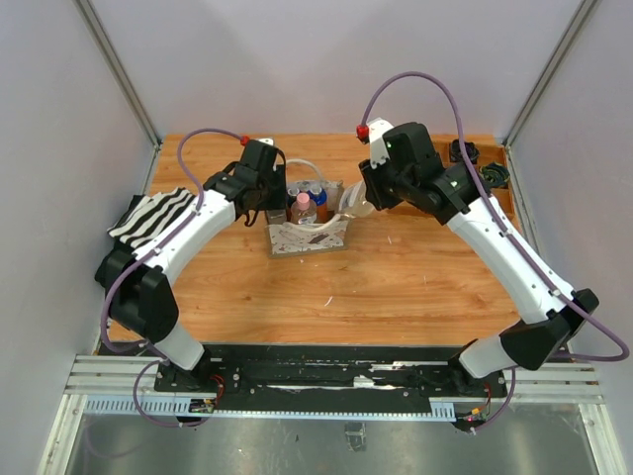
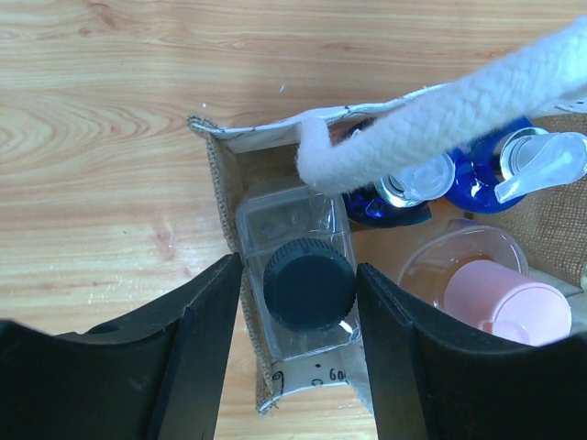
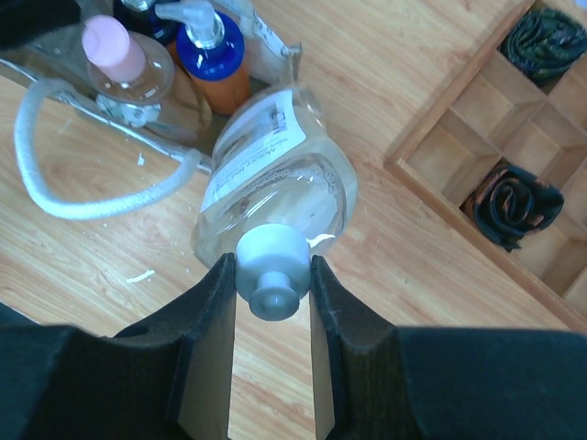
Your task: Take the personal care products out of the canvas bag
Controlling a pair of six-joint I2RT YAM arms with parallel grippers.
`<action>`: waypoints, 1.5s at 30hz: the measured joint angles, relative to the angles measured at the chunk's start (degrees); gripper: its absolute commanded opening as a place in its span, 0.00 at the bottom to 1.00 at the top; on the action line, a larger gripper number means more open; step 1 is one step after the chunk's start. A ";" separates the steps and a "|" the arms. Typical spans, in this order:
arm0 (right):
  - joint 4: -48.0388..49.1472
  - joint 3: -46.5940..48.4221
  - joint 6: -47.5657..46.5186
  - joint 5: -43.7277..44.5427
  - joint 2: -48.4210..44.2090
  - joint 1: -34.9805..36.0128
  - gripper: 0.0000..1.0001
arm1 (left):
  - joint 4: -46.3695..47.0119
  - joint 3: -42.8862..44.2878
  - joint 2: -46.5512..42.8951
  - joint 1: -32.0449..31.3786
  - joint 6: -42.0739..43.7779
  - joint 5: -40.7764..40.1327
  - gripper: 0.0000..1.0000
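We risk dropping the grey-capped bottle (image 3: 275, 183), pinched only at its cap by our right gripper (image 3: 271, 270); left gripper (image 2: 298, 275) gapes wide.

The cream bag (image 1: 307, 240), sprinkled with small dark prints, stands open and upright on the table, its white rope handles flopped outward. Inside it stand a square clear bottle with a black cap (image 2: 309, 284) in one corner, a pink-capped bottle (image 3: 115, 46) of pinkish liquid, and two blue-capped pump bottles (image 3: 213, 55), one holding amber liquid. A clear grey-capped bottle (image 3: 275, 174) with a white label is outside the bag, just beside its wall, tilted and pinched at its cap by the right gripper (image 3: 271, 268).
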 measured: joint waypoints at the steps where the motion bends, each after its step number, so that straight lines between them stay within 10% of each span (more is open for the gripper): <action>1: 0.07 -1.14 0.11 0.17 -0.35 -0.04 0.11 | -0.09 0.00 0.00 -0.09 0.04 -0.15 0.55; 13: 0.26 -5.79 0.72 0.48 -2.51 -1.64 0.11 | -1.31 1.11 0.13 -0.81 0.61 -1.81 0.01; 30: -6.75 -4.07 0.76 5.25 -8.83 -2.64 0.14 | -10.29 9.35 3.30 -1.97 1.01 -3.17 0.01; 45: -1.31 -22.51 4.24 6.69 -3.85 -4.72 0.23 | -17.53 20.37 2.47 -2.64 1.11 -8.85 0.00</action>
